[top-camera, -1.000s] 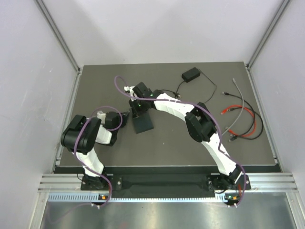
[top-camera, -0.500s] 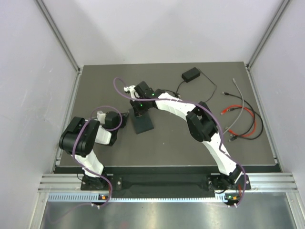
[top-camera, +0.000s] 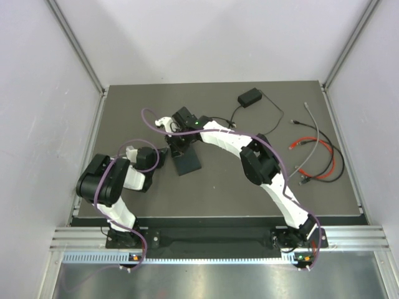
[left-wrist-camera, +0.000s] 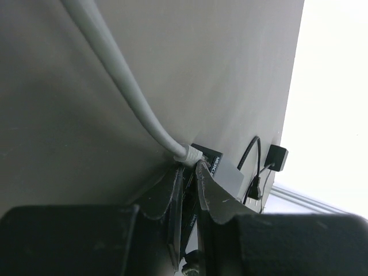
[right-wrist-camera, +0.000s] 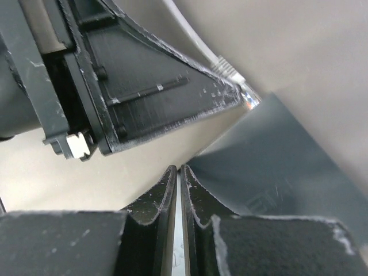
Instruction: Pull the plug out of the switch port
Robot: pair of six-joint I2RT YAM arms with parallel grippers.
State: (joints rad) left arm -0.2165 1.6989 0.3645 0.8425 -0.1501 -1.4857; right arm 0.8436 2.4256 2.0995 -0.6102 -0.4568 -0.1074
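Moved since prior frames: R arm's wrist has turned a bit left over the switch, and its purple lead has swung out left w/ it. L arm's elbow has eased slightly left. Switch is in the same spot.

Top view.
- switch (top-camera: 189, 164): on counter (top-camera: 249, 199), left of centre, far end under R gripper (top-camera: 177, 148).
- L gripper (top-camera: 163, 152): at switch's left side, touching or nearly so.
- plug: not visible here, arms cover it.
- brick (top-camera: 250, 97) far right, loose cables (top-camera: 315, 159) at right edge; both well apart from switch.
- Bare counter left of and beyond switch; side walls close it in.

L wrist view.
- plug (left-wrist-camera: 194, 154): seated in a port at switch corner.
- grey cable (left-wrist-camera: 123, 86): leads off up-left over bare counter.
- L gripper (left-wrist-camera: 188, 169): jaws drawn almost together, thin slit, tips just beside plug. Can't tell if anything is pinched.

R wrist view.
- R gripper (right-wrist-camera: 178, 171): jaws likewise nearly together, nothing seen btwn.
- switch face (right-wrist-camera: 282, 167): lower right, just beside tips.
- plug (right-wrist-camera: 232, 70): beyond, at the tip of L gripper's finger (right-wrist-camera: 149, 86).

Judgement: L gripper is the nearer one. Plug's long axis follows the cable, so the pull should run straight out along it, away from the port edge into open counter. R probably braces the box. Room is ample that way, though the two grippers crowd each other.
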